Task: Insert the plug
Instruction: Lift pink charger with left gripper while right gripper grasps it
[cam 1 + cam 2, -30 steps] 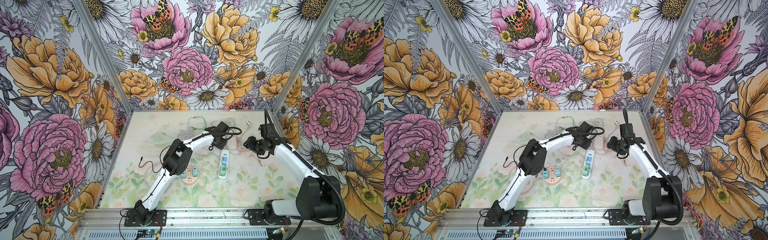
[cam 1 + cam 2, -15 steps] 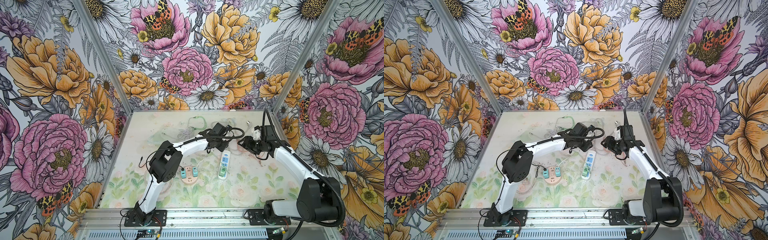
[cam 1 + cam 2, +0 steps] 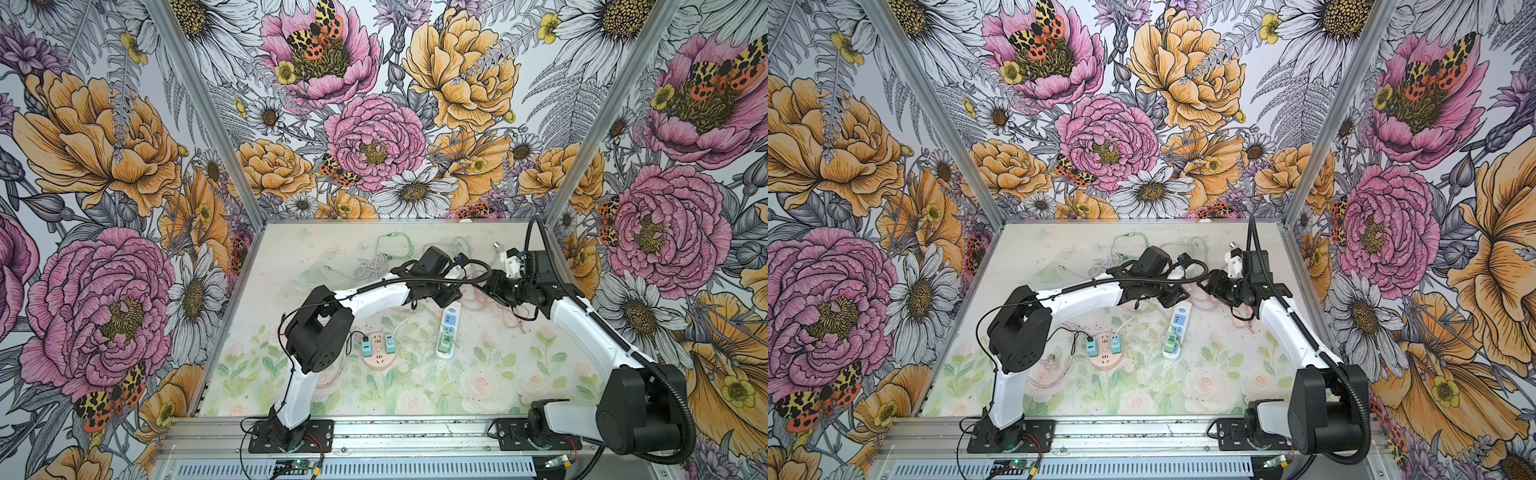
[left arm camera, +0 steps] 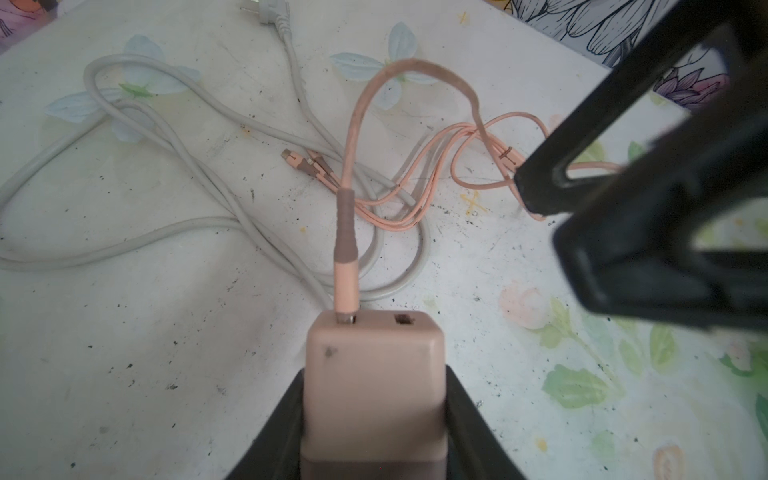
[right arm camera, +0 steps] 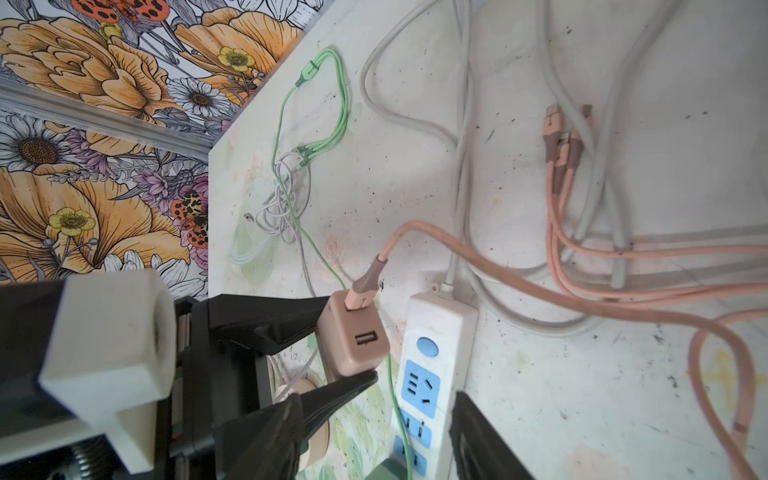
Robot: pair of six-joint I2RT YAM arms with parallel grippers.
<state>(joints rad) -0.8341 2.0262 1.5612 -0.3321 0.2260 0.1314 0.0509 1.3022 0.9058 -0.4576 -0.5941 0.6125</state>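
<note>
Both jaws of the left gripper [image 4: 374,395] clamp the pink charger [image 5: 353,336], just beside the cord end of the white power strip [image 5: 432,353]. This looks like the carry; next, its prongs need lining up over a free blue socket. The right gripper [image 5: 374,419] gapes wide, empty. The right wrist view and both top views show the strip; the left wrist view shows the cable [image 4: 350,153]. The prongs are hidden in every view.

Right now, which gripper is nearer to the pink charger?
Left. The left gripper clamps the pink charger; the right gripper hangs open beside it, not touching.
</note>
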